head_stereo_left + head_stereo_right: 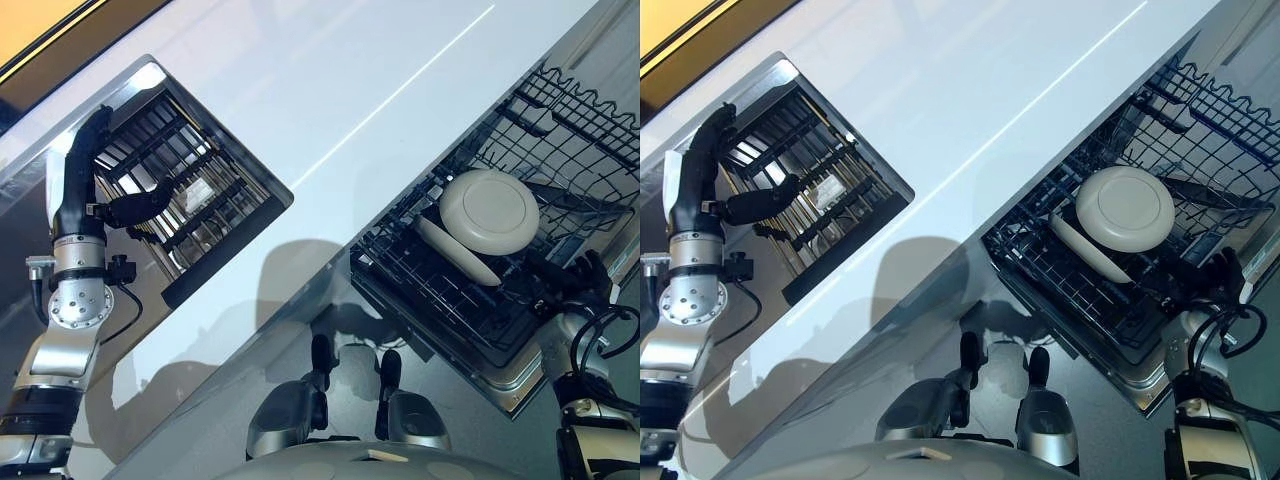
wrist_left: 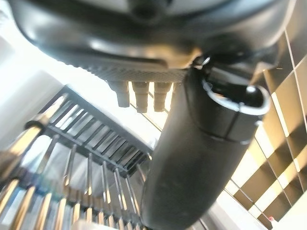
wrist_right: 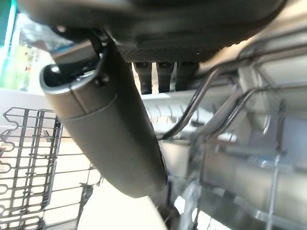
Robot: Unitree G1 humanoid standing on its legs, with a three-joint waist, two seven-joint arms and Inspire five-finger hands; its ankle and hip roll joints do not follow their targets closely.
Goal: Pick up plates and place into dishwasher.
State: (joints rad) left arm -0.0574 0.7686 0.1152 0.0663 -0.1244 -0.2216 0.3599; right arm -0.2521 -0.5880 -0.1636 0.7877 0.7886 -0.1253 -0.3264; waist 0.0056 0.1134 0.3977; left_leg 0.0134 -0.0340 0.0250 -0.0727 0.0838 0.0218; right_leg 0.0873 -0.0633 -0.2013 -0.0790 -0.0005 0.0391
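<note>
Down at the rack's near corner, the right hand (image 1: 578, 283) sits by the wire of the dishwasher rack (image 1: 470, 300), just beside two cream plates (image 1: 489, 212). In its wrist view the thumb juts forward and the fingers (image 3: 164, 74) show as short stubs; nothing is clasped, though I cannot tell for sure how far they are curled. One plate stands tilted, its round back facing up; a second (image 1: 455, 250) leans under it, both in the rack's middle rows. I judge the placing step as just about done for these plates.

Across the white counter (image 1: 330, 110), the left hand (image 1: 140, 207) hangs over the sink rack (image 1: 190, 190), thumb (image 2: 192, 158) out, fingers relaxed, holding nothing. No plate is visible among the rack's bars.

Next, by my reading, the right hand needs to clear the wires without knocking the leaning plates, while the left finds another plate, if any remains.
</note>
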